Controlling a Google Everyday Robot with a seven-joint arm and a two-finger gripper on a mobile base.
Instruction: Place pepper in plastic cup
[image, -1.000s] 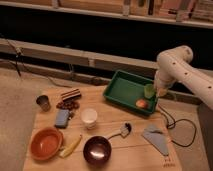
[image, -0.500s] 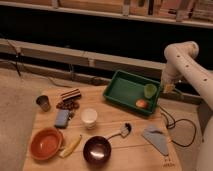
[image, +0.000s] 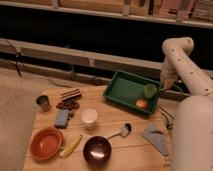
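Note:
The white plastic cup (image: 89, 118) stands upright near the middle of the wooden table (image: 135, 150). I cannot make out the dark-green pepper anywhere; it is hidden or out of view. My gripper (image: 167, 82) is at the end of the white arm (image: 178, 56), just past the right end of the green tray (image: 122, 90) and far from the cup. A light-green round object (image: 150, 90) and an orange one (image: 142, 103) lie in the tray's right end.
A metal cup (image: 43, 102), a striped brown item (image: 71, 94), a blue-grey block (image: 62, 118), an orange bowl (image: 46, 143), a yellow banana-like item (image: 71, 146), a dark bowl (image: 97, 150), a spoon (image: 121, 131) and a grey cloth (image: 156, 137) lie on the table.
The arm has moved to the right, still close to the tray's right end. The objects on the table and in the tray have not moved.

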